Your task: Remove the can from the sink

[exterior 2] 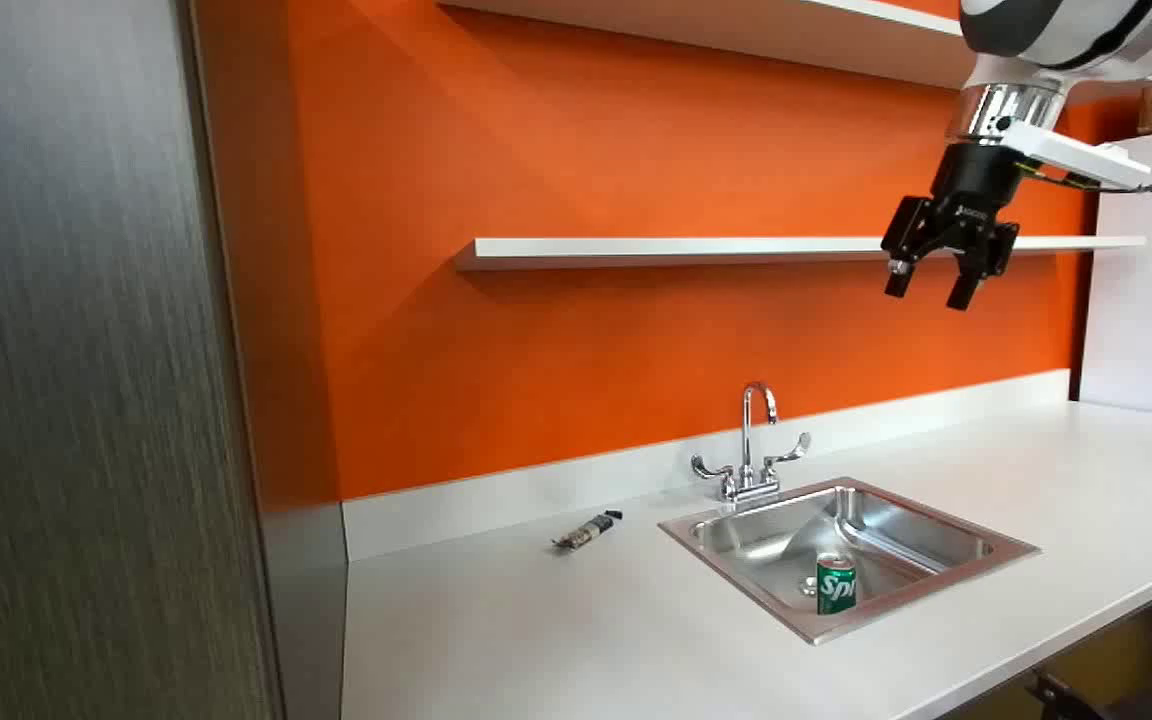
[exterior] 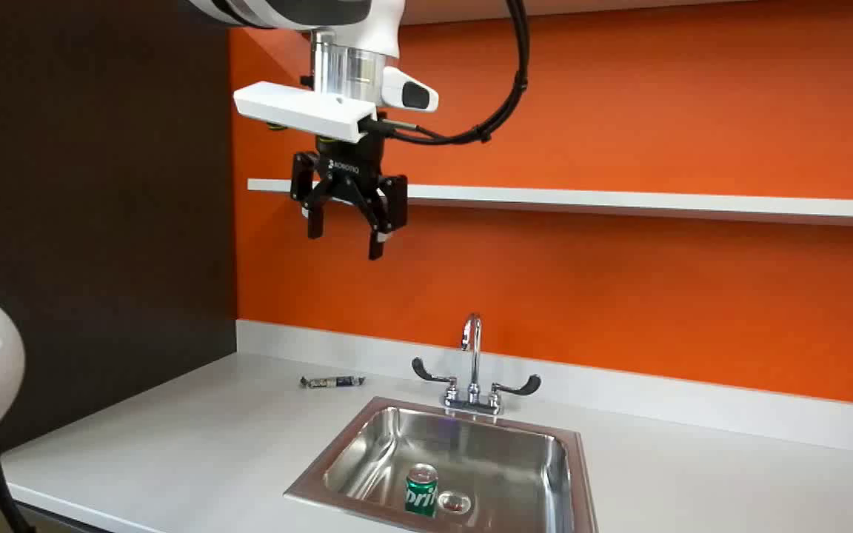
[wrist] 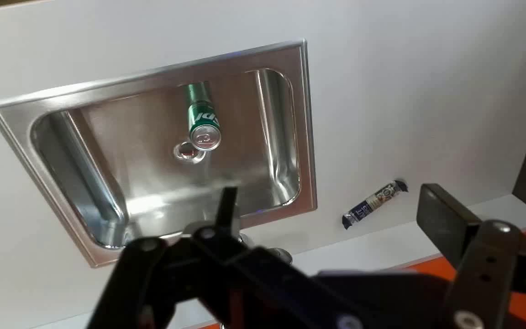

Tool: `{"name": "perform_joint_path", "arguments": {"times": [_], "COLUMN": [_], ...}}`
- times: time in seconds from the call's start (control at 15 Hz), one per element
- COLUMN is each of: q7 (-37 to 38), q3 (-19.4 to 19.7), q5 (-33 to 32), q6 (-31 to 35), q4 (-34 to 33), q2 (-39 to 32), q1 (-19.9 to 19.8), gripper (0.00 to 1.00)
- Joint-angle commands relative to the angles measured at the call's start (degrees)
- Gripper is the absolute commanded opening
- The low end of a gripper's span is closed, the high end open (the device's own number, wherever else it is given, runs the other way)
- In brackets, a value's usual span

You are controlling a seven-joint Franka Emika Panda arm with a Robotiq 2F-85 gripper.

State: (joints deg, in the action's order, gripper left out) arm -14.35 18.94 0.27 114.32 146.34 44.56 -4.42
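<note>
The green can stands upright on the sink floor beside the drain in both exterior views. In the wrist view the can shows its silvery top and part of its white lettering. The stainless-steel sink has a flat rim in both exterior views and in the wrist view. My gripper is open and empty, high above the counter and well apart from the can. It also shows in an exterior view. In the wrist view its two fingers are wide apart.
A chrome two-handled faucet stands behind the sink. A wrapped bar lies on the white counter beside the sink. A white shelf runs along the orange wall. A dark panel bounds the counter at one end.
</note>
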Motion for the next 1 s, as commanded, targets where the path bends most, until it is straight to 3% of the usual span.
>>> {"name": "perform_joint_path", "arguments": {"times": [0.0, 0.27, 0.93], "q7": [-0.8, -0.8, -1.4], "q3": [-1.0, -0.9, 0.8], "q5": [0.9, 0.9, 0.1], "q6": [-0.1, -0.1, 13.9], "q4": [-0.1, -0.1, -0.2], "q2": [-0.4, -0.4, -19.2], "q1": [-1.2, -1.2, -3.4], "gripper": [1.0, 1.0, 1.0]}}
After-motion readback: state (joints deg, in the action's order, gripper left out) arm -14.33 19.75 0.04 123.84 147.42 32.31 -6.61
